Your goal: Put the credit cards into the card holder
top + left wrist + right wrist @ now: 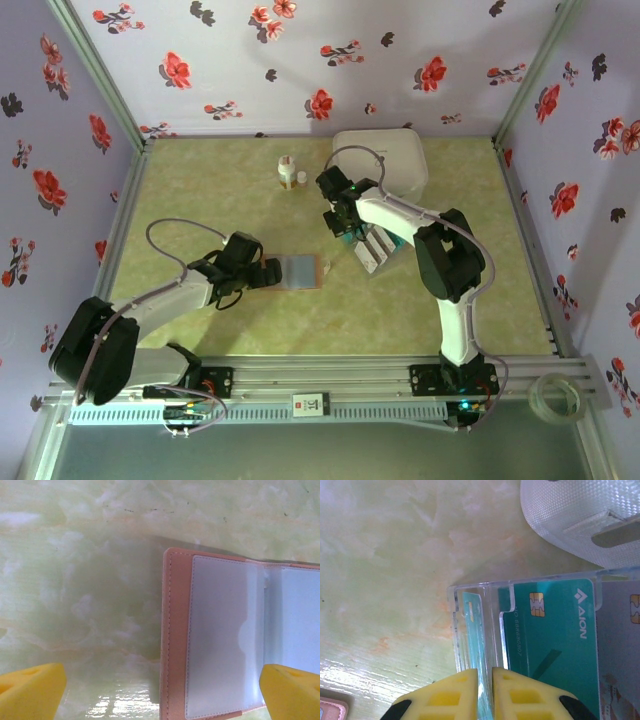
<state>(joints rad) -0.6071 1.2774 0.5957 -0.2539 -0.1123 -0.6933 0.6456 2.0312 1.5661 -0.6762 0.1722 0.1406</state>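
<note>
Robot lab booth — floral walls, alu rail.

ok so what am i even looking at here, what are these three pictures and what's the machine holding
Two robot arms are bolted to the near edge of a green table. The wide picture is from a fixed camera above; the other two come from cameras on each wrist. On the table: a flat tan leather-like card holder, lying open, a clear plastic rack of credit cards, a big white square box and a small white bottle. The left pincer is open at the holder's edge. The right pincer is slightly open around a thin teal card standing in the rack.
</note>
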